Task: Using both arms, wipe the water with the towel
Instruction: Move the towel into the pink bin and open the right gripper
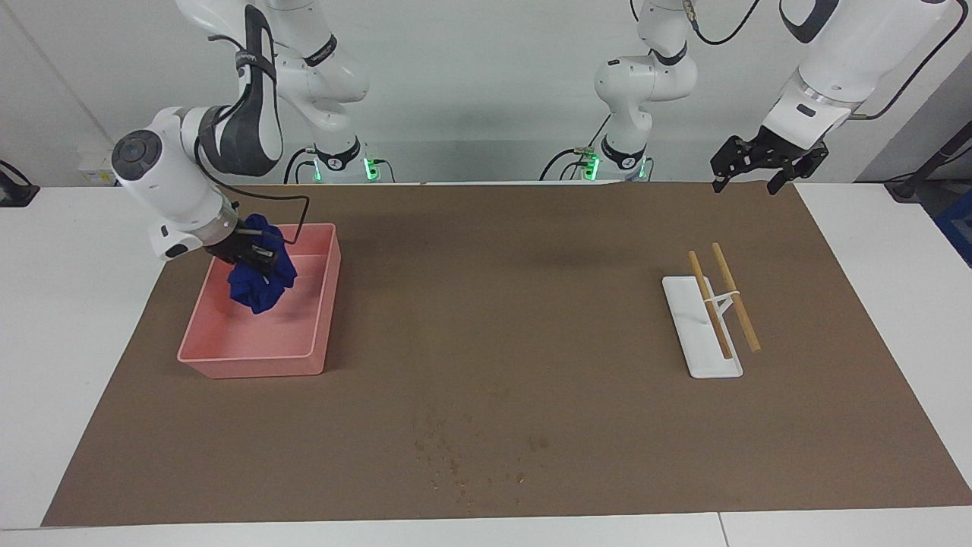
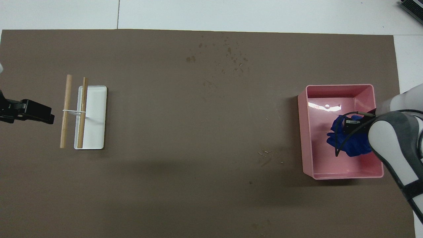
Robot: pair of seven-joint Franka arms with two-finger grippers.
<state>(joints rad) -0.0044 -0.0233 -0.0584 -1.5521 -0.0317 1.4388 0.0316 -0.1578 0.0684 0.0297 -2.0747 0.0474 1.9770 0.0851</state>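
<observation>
The blue towel (image 1: 262, 285) is a lumpy bundle hanging from my right gripper (image 1: 254, 257), which is shut on its top inside the pink tub (image 1: 250, 365). I cannot tell whether the towel's bottom touches the tub floor. In the overhead view the towel (image 2: 352, 143) and right gripper (image 2: 351, 126) show over the tub (image 2: 306, 132). The water (image 1: 456, 456) is scattered dark specks on the brown mat, farther from the robots than the tub; it also shows in the overhead view (image 2: 233, 56). My left gripper (image 1: 748, 182) is open and empty, raised over the mat at the left arm's end (image 2: 33, 113).
A white tray (image 1: 702, 346) with two wooden sticks across a small rack lies toward the left arm's end of the mat (image 2: 97, 115). The brown mat (image 1: 531, 304) covers most of the white table. A few tiny pale specks (image 2: 266, 152) lie beside the tub.
</observation>
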